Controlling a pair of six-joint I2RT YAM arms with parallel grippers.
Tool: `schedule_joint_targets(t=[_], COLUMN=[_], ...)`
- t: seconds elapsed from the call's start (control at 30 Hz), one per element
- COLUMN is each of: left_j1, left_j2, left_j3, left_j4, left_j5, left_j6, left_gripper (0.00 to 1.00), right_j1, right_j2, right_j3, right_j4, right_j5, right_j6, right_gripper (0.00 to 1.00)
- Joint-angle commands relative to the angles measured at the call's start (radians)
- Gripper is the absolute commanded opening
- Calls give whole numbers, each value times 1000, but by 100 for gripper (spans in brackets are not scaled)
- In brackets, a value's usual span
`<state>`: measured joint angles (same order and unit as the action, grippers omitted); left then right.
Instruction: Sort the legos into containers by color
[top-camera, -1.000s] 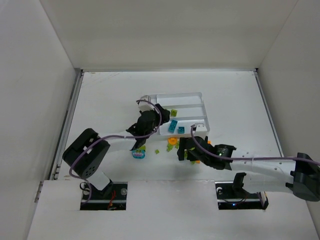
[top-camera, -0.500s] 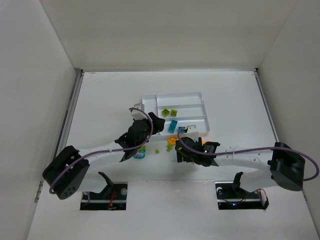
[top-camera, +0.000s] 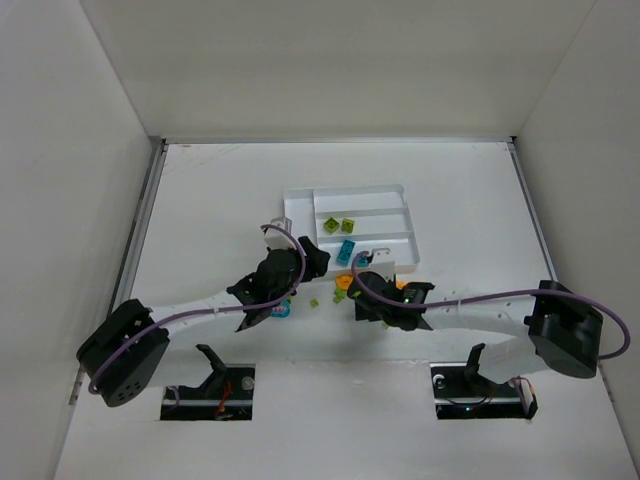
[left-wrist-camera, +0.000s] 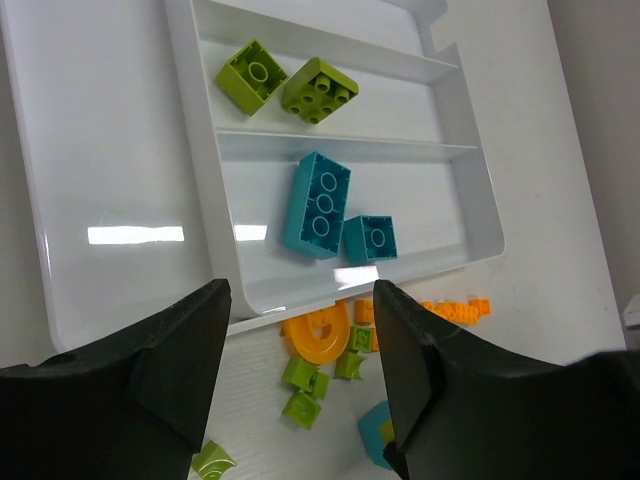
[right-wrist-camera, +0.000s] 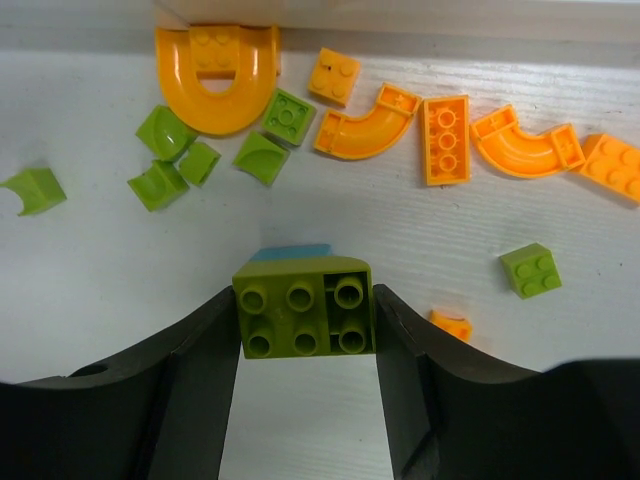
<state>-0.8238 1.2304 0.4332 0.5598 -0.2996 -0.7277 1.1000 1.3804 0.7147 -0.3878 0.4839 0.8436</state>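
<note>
Legos (right-wrist-camera: 445, 140) mostly sit loose on the tabletop (right-wrist-camera: 100, 280) by the tray (left-wrist-camera: 120, 150), your right gripper (right-wrist-camera: 305, 312) has its jaws clamped on a lime brick (right-wrist-camera: 304, 300), and your left gripper (left-wrist-camera: 300, 300) hangs over the tray, jaws wide apart, empty.

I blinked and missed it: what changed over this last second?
The left gripper, open, drew back from the white plastic tray toward the near edge, uncovering a second lime green brick inside. The right gripper came down and closed on a lime green six-stud brick. The teal bricks and loose pieces stayed put.
</note>
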Motion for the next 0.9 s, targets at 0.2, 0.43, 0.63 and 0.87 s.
schedule_joint_targets(t=[0.2,0.43,0.63,0.87], left_j1=[2,70,79,64], left_j2=[-88,-160,-167,-141], left_j3=[16,42,30,-5], left_j4=[-35,0,156,267], left_j5=[37,148,195,220], left_j6=[-59,-248,-344,-427], left_gripper=[57,58,60,61], right_j1=[-50,-241,-384,-403], right_j2=[-158,-326,-336,-261], right_j3=[16,-37,-98,-153], right_j4=[81,361,660,897], right_j5=[9,-243,-477,-544], right_j6=[-4,27,215,380], right_gripper=[39,38,37,37])
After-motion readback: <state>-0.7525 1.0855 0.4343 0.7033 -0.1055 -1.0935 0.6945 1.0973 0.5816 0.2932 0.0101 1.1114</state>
